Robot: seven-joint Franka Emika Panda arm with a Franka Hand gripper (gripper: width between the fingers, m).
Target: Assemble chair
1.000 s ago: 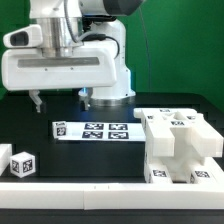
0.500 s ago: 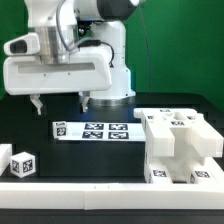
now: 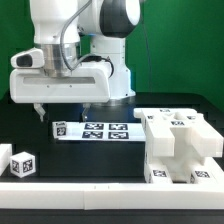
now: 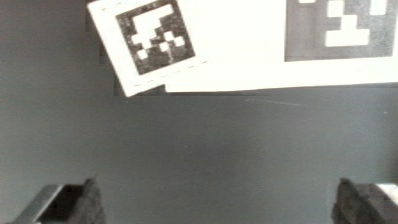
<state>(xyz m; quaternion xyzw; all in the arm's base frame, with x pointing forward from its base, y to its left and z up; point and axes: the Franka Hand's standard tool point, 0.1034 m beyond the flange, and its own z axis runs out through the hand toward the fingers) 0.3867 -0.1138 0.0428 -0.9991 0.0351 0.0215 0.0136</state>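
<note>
The chair parts (image 3: 180, 146) form a blocky white cluster with black-and-white tags at the exterior view's right, resting on the black table. My gripper (image 3: 62, 112) hangs above the table at the back left, just in front of the left end of the marker board (image 3: 95, 131). It is well apart from the chair parts. In the wrist view the gripper (image 4: 221, 204) is open. Its two dark fingertips (image 4: 68, 201) stand wide apart with only bare black table between them, and the marker board's tagged corner (image 4: 214, 45) lies beyond them.
A small white tagged cube (image 3: 22, 165) sits at the front left, with another white piece (image 3: 3, 157) at the frame edge beside it. A white rail (image 3: 90, 196) runs along the front. The robot's base (image 3: 108, 70) stands behind the marker board.
The arm has dropped a little, bringing the gripper closer to the marker board's left end. The jaws stayed open.
</note>
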